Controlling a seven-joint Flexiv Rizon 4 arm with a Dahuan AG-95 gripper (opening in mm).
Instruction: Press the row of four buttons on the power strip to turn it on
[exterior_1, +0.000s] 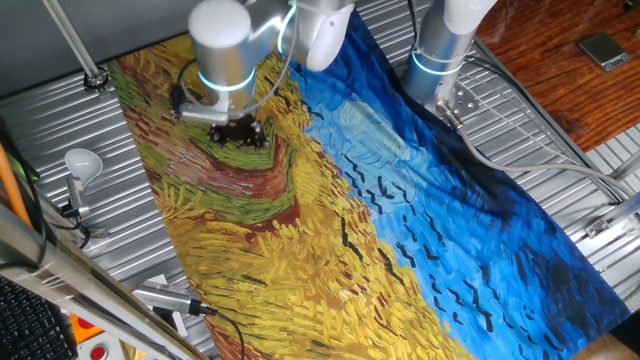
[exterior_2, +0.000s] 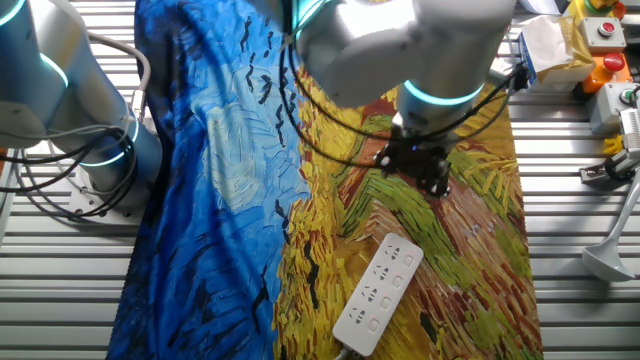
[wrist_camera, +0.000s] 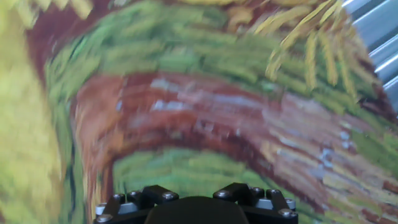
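The white power strip (exterior_2: 378, 295) lies slanted on the painted cloth (exterior_2: 470, 260), near the front of the other fixed view. Small pale marks run along its face. The four buttons (exterior_2: 393, 288) are hard to tell from the sockets at this size. My gripper (exterior_2: 428, 176) hangs over the green and brown swirl of the cloth, up and to the right of the strip and apart from it. One fixed view shows the gripper (exterior_1: 237, 132) low over the cloth, and the strip does not show there. The hand view holds only blurred cloth, a corner of the ribbed metal table and the gripper's black mount (wrist_camera: 196, 210). The fingertips are hidden.
A second arm's base (exterior_2: 70, 110) stands at the cloth's blue side with cables (exterior_2: 60, 190) around it. A white ladle sits off the cloth on the ribbed metal table. Button boxes (exterior_2: 600, 35) stand at the far right.
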